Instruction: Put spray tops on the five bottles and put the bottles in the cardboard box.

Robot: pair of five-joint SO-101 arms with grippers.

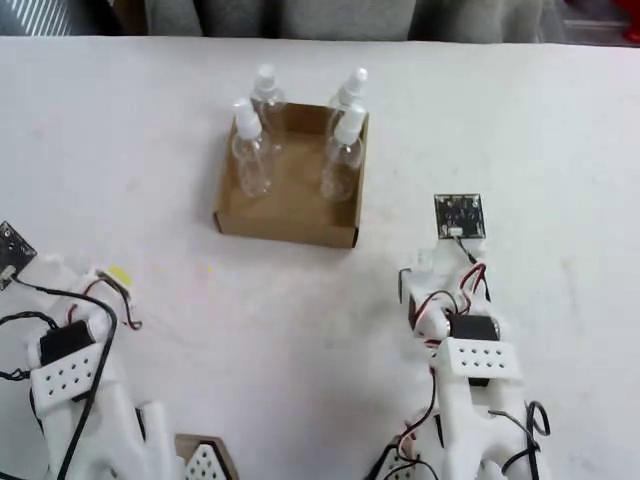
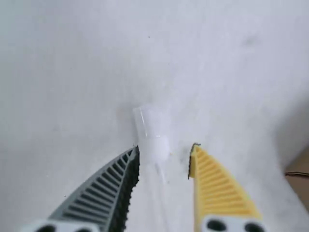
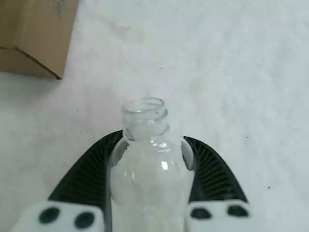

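Note:
My right gripper (image 3: 153,141) is shut on a clear bottle (image 3: 145,164) whose neck is open, with no top on it. It holds the bottle over the white table (image 3: 231,72), a short way from the corner of the cardboard box (image 3: 34,34). My left gripper (image 2: 164,155), with one grey and one yellow finger, is open over a white spray top (image 2: 152,131) whose thin tube runs back between the fingers. The cardboard box (image 1: 290,225) stands at the table's middle back. It holds several capped bottles (image 1: 250,150), all upright.
Both arms sit low at the table's front edge, the left arm (image 1: 70,370) at the front left and the right arm (image 1: 470,370) at the front right. White tabletop (image 1: 280,330) lies between them and the box. A brown edge (image 2: 299,166) shows beside the left gripper.

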